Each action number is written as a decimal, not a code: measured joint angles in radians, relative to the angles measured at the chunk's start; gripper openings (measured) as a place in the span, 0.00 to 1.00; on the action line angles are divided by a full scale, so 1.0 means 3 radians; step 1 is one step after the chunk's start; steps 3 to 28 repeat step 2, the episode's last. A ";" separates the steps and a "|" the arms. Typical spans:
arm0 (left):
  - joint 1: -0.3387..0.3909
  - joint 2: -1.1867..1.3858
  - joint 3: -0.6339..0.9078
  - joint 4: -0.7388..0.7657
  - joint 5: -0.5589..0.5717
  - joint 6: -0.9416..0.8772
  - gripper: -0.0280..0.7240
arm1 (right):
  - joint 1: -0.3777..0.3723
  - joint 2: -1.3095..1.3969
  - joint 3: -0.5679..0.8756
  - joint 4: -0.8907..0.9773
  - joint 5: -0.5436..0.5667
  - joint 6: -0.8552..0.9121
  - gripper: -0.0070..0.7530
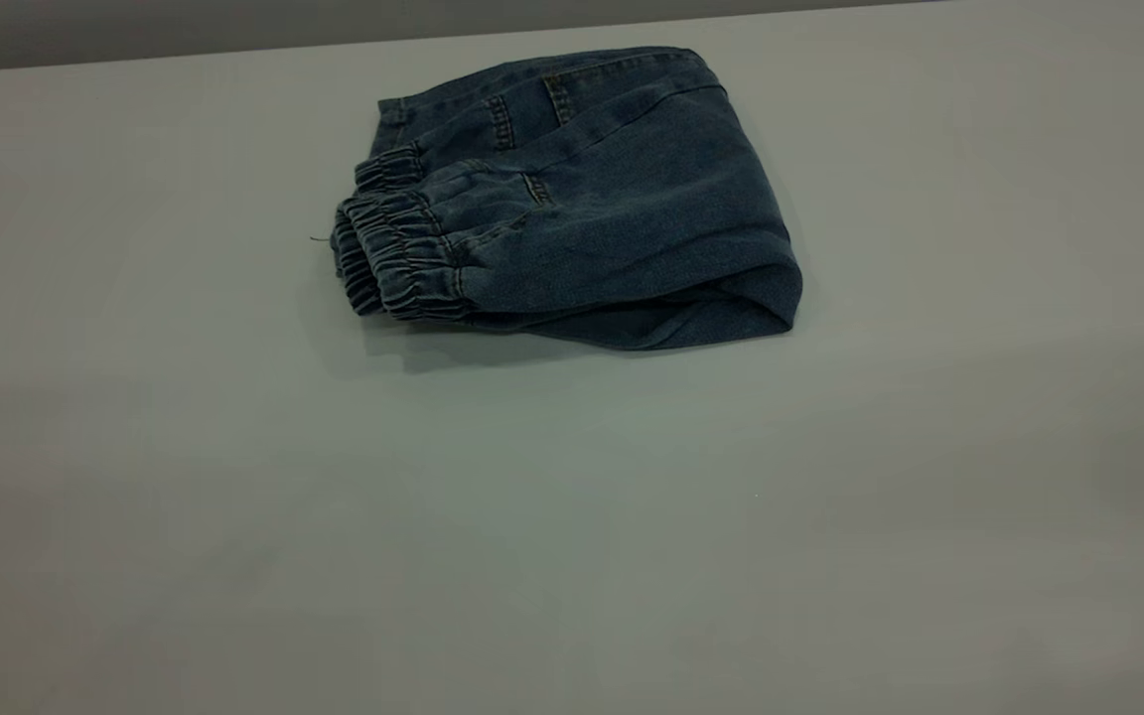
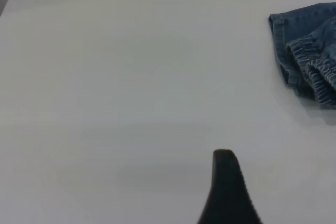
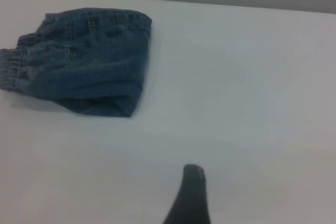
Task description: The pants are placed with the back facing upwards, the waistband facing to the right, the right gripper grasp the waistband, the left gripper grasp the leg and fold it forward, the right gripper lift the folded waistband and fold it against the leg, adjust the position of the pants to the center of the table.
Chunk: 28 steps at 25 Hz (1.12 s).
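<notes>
Denim pants [image 1: 592, 209], one folded bundle, lie on the table [image 1: 572, 516]; both grippers' jaws can't be judged.

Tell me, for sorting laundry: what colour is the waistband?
Faded blue denim, gathered; the waistband shows best in the exterior view.

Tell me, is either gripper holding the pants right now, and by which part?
Nothing is held. The folded pants lie alone on the table; each wrist view shows one bare fingertip, well clear of them.
</notes>
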 joint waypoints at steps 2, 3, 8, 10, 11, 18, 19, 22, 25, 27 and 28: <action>0.0000 0.0000 0.0000 0.0000 0.0000 0.0000 0.63 | 0.0000 0.0000 0.0000 0.0000 0.0000 0.0000 0.76; 0.0000 0.0000 0.0000 0.0000 0.0000 0.0000 0.63 | 0.0000 0.0000 0.0000 0.0000 0.0000 0.0000 0.76; 0.0000 0.0000 0.0000 0.0000 0.0000 0.0000 0.63 | 0.0000 0.0000 0.0000 0.0000 0.0000 0.0000 0.76; 0.0000 0.0000 0.0000 0.0000 0.0000 0.0000 0.63 | 0.0000 0.0000 0.0000 0.0000 0.0000 0.0000 0.76; 0.0000 0.0000 0.0000 0.0000 0.0000 0.0000 0.63 | 0.0000 0.0000 0.0000 0.0000 0.0000 0.0000 0.76; 0.0000 0.0000 0.0000 0.0000 0.0000 0.0000 0.63 | 0.0000 0.0000 0.0000 0.0000 0.0000 0.0000 0.76; 0.0000 0.0000 0.0000 0.0000 0.0000 0.0000 0.63 | 0.0000 0.0000 0.0000 0.0000 0.0000 0.0000 0.76; 0.0000 0.0000 0.0000 0.0000 0.0000 0.0000 0.63 | 0.0000 0.0000 0.0000 0.0000 0.0000 0.0000 0.76; 0.0000 0.0000 0.0000 0.0000 0.0000 0.0000 0.63 | 0.0000 0.0000 0.0000 0.0000 0.0000 0.0000 0.76; 0.0000 0.0000 0.0000 0.0000 0.0000 0.0000 0.63 | 0.0000 0.0000 0.0000 0.0000 0.0000 0.0000 0.76; 0.0000 0.0000 0.0000 0.0000 0.0000 0.0000 0.63 | 0.0000 0.0000 0.0000 0.0000 0.0000 0.0000 0.76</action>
